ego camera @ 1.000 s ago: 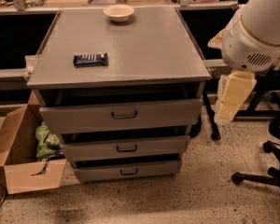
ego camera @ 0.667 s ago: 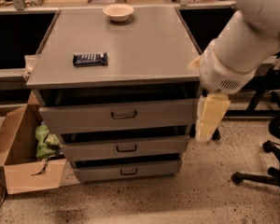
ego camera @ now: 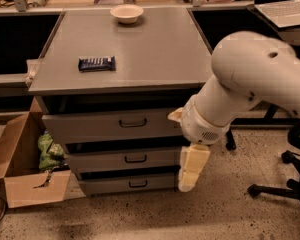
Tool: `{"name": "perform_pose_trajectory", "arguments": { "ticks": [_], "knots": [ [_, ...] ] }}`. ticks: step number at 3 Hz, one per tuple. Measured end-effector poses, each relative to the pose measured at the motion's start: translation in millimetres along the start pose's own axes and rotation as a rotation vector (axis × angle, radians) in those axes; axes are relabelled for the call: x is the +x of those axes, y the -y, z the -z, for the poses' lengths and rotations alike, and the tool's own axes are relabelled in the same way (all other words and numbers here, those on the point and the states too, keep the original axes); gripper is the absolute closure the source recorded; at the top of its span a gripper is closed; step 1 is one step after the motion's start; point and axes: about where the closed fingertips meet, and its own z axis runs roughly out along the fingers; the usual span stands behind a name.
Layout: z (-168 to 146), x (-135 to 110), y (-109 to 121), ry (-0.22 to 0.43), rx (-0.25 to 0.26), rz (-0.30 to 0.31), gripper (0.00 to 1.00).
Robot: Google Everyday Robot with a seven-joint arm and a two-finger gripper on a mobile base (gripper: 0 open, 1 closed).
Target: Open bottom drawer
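The bottom drawer (ego camera: pixel 115 185) is the lowest, shallowest grey front of the cabinet, with a small dark loop handle (ego camera: pixel 138 184). It sits flush under the middle drawer (ego camera: pixel 110 161) and the tall top drawer (ego camera: pixel 100 126). My gripper (ego camera: pixel 191 170) hangs down from the big white arm (ego camera: pixel 250 84) at the cabinet's right front corner, beside the right ends of the middle and bottom drawers. It covers the bottom drawer's right end and is to the right of the handle.
A black snack bar (ego camera: pixel 96 63) and a white bowl (ego camera: pixel 126 13) lie on the grey cabinet top (ego camera: pixel 155 54). An open cardboard box (ego camera: pixel 25 169) with green bags stands on the floor at the left. An office chair base (ego camera: pixel 285 179) stands at the right.
My arm has swung left and down across the view. The gripper has moved from right of the cabinet to its right front corner, level with the lower drawers. The drawers have not moved.
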Motion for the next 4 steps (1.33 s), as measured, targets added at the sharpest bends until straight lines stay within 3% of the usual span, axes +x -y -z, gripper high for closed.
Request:
{"name": "perform_pose_trajectory", "arguments": {
  "ticks": [2,3,4],
  "knots": [
    [-13.2,-0.6,-5.3,0.013,-0.015,-0.03,0.0],
    [-54.8,27.4,-9.8,-0.016,-0.007,-0.033,0.0],
    [-115.5,55.4,-5.8,-0.018,0.02,-0.031,0.0]
  ]
}}
